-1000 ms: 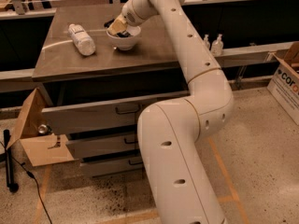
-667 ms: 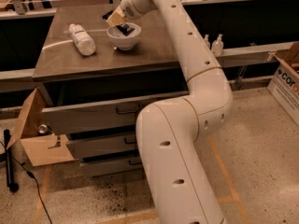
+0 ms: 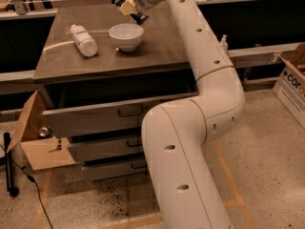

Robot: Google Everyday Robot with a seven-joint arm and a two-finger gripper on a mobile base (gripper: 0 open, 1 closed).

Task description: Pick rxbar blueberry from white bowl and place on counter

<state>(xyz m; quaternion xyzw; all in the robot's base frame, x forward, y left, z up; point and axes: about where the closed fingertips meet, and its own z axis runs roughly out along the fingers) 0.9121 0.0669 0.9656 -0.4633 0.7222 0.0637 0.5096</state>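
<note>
The white bowl stands on the counter near its back middle, and its inside looks bare. My gripper hangs above and just behind the bowl, at the end of the long white arm. It is shut on a small dark flat thing, the rxbar blueberry, which sticks out below the fingertips and is clear of the bowl's rim.
A white plastic bottle lies on its side on the counter, left of the bowl. The top drawer is pulled out a little. An open cardboard box sits on the floor at the left. Another box is at the right.
The gripper has risen out of the bowl and moved back and a little right, taking the dark bar with it. The bowl and the bottle have not moved.
</note>
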